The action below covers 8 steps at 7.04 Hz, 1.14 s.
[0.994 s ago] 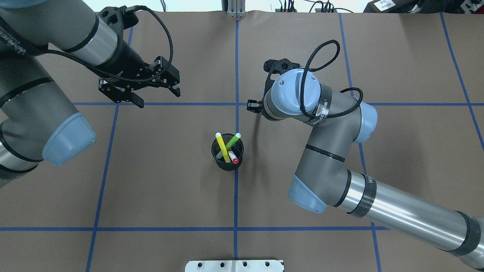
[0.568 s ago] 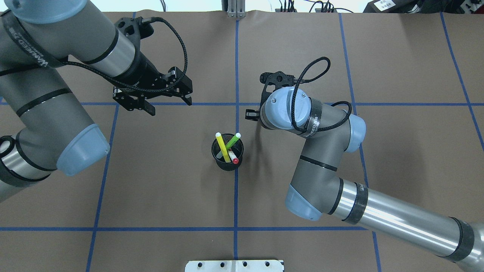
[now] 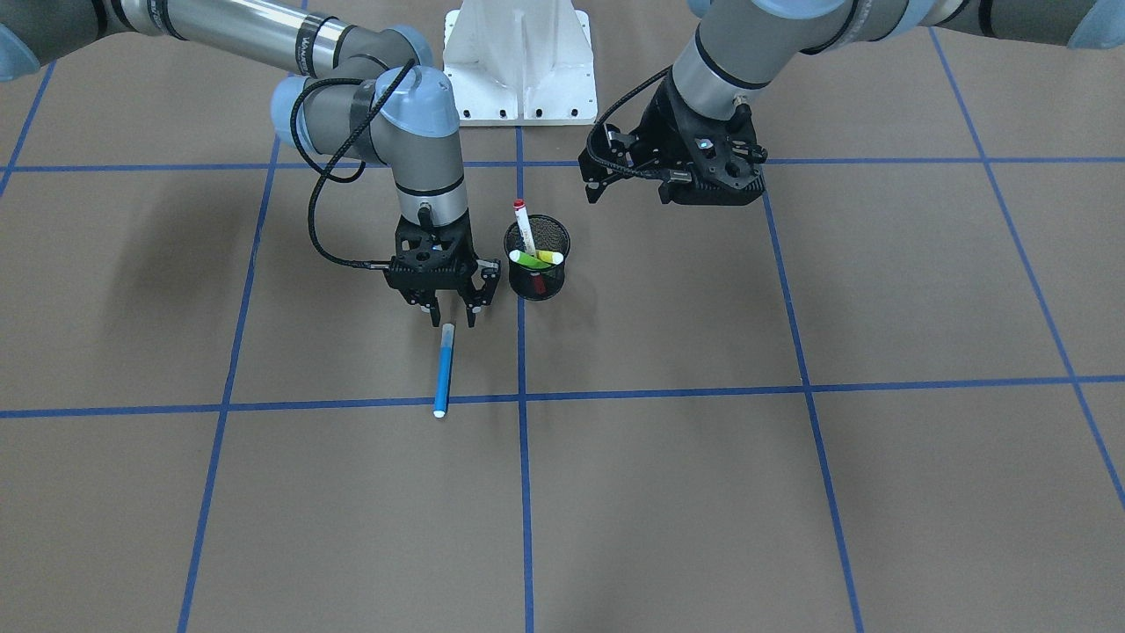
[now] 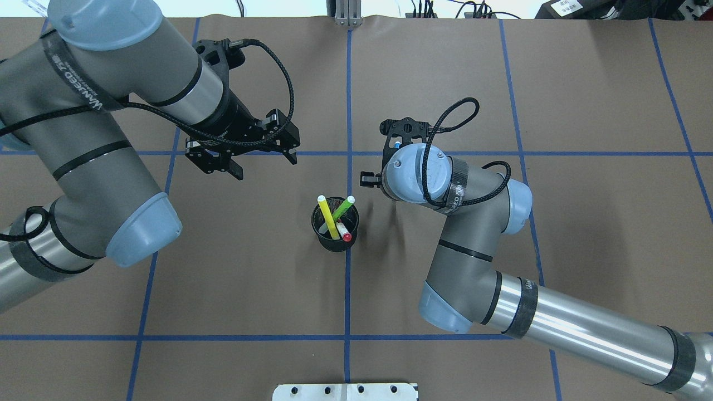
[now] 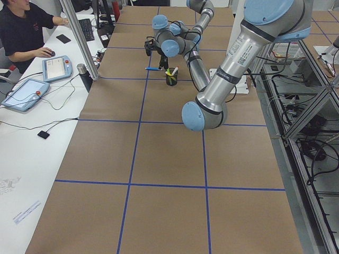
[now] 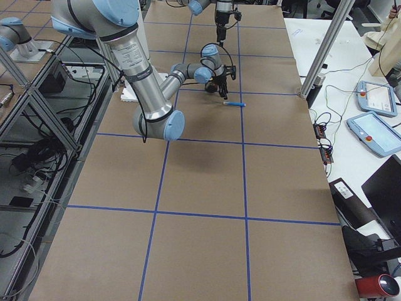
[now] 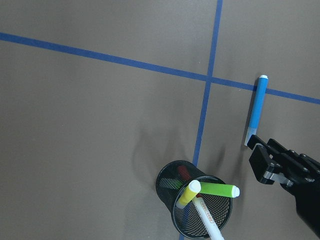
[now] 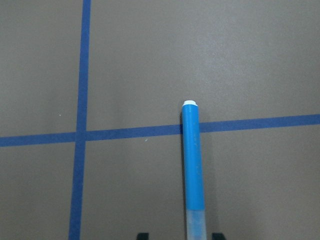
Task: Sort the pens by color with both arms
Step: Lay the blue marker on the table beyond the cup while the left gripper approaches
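Observation:
A blue pen (image 3: 445,369) lies flat on the brown table, across a blue tape line; it also shows in the right wrist view (image 8: 192,170) and the left wrist view (image 7: 256,107). My right gripper (image 3: 453,314) is open and empty, just above the pen's near end. A black mesh cup (image 4: 334,240) holds the yellow pen (image 4: 327,217), the lime green pen (image 4: 343,207) and the white pen with a red cap (image 4: 344,233). My left gripper (image 4: 264,166) is open and empty, raised behind and left of the cup.
The white pedestal base (image 3: 518,61) stands at the robot's edge of the table. Blue tape lines (image 4: 348,100) grid the brown surface. An operator (image 5: 24,32) and tablets (image 5: 26,92) are at a side desk beyond the far edge.
My left arm has swung right and nearer, bringing its open gripper closer to the cup. My right wrist has moved down. The pens in the cup have not moved.

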{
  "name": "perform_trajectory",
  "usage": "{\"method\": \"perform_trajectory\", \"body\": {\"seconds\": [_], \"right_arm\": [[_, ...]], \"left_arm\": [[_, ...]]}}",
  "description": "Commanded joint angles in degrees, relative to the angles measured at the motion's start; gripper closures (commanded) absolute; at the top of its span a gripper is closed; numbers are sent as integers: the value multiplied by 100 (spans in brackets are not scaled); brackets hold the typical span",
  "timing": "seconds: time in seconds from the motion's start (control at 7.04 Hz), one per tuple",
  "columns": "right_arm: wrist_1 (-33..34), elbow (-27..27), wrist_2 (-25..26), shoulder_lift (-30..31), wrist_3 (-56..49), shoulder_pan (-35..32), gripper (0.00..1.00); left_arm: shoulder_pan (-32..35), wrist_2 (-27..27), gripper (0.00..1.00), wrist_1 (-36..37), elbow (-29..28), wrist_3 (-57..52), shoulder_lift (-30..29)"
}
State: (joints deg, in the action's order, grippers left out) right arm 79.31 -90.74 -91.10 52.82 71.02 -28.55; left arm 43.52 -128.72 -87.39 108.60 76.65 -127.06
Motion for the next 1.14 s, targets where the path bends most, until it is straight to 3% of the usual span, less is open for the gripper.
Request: {"method": "perform_trajectory", "body": {"seconds": [0.0, 0.14, 0.43, 0.57, 0.99], "right_arm": [[58, -66, -955, 9, -474, -298, 1], [250, -205, -1467, 18, -727, -535, 1], [1703, -1073, -1805, -8, -1551, -800, 1], [2276, -1242, -1849, -17, -1895, -993, 1], [2852, -1270, -2551, 44, -3013, -1503, 1]], "left_arm": [[-46, -30, 1, 194, -40, 367, -56], [-55, -39, 2, 640, -40, 386, -239], [-176, -48, 2, 1109, -84, 412, -425], [-221, -57, 5, 1101, -450, 551, -625], [-519, -48, 5, 1092, -1680, 676, -1416]]}}
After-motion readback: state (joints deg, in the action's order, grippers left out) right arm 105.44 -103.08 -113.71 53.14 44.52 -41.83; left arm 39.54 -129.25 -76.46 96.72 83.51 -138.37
